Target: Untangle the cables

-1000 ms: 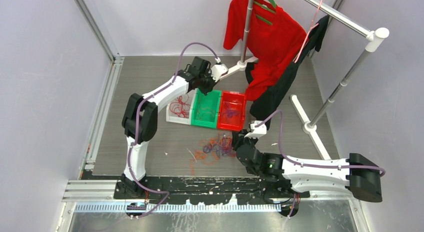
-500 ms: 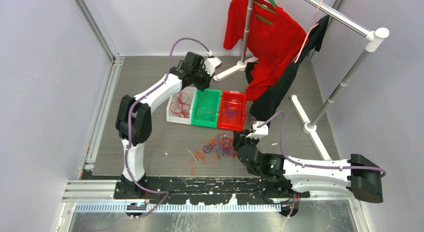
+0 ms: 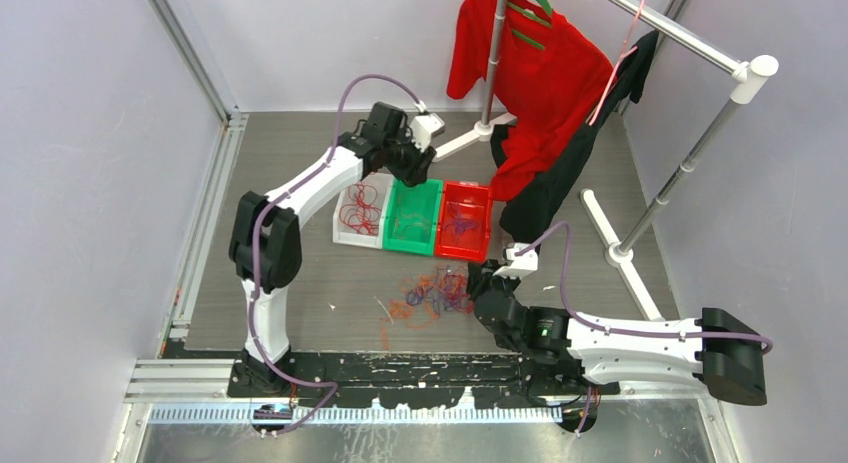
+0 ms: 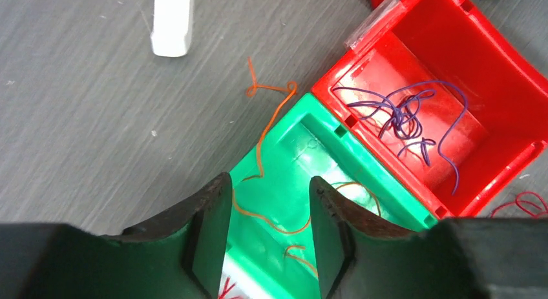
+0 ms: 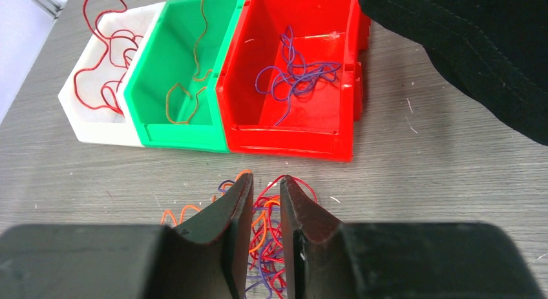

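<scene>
The job looks partly done. 3 open plastic bins stand touching in a row: the white bin (image 5: 97, 132) holds red strands, the green bin (image 5: 181, 135) orange ones and the red bin (image 5: 284, 143) purple ones. The cables (image 3: 432, 295), a loose knot of red, orange and purple wire loops, lie on the grey table (image 3: 280, 313) just in front of the bins, so much sorting remains.

The right gripper (image 5: 265, 190) sits low over this knot with its fingers almost pressed together. Strands show in the narrow gap, but whether 1 is pinched cannot be told. The left gripper (image 4: 269, 195) hangs spread and empty above the green bin's far rim, where 1 orange wire (image 4: 268, 121) trails over the edge onto the table.

Room is tight behind the bins, with a white rack foot (image 4: 172, 18) near the left gripper and a hanging black garment (image 5: 478, 53) just beside the red bin.
</scene>
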Motion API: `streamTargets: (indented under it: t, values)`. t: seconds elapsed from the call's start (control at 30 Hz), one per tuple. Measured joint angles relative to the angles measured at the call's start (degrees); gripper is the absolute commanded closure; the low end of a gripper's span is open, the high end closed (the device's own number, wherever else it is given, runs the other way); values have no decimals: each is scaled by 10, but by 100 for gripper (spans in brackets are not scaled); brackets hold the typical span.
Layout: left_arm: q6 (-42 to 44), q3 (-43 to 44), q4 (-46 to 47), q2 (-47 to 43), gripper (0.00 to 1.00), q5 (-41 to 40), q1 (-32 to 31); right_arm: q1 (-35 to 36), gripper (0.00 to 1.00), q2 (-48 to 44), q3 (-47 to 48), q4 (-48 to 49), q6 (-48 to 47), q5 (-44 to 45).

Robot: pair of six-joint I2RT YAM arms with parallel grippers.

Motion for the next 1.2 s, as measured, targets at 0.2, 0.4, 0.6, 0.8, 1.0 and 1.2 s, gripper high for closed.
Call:
streamTargets:
  t: [0.2, 0.4, 0.6, 0.8, 1.0, 1.2]
  values:
    - [38, 32, -10, 76, 53, -35, -24, 0, 73, -1, 0, -9, 3, 4]
    - [73, 28, 3, 85, 68, -65, -24, 0, 74, -3, 0, -9, 4, 7]
    - [111, 10, 40, 83, 96, -87, -24, 0, 76, -3, 0, -9, 4, 8]
    - [116, -1, 66, 79, 100, -107, -24, 0, 76, -4, 0, -9, 4, 8]
    - [113, -30, 85, 63, 100, -104, -24, 0, 76, -6, 0, -11, 4, 8]
    - [113, -30, 82, 61, 99, -97, -24, 0, 69, 1, 0, -10, 4, 8]
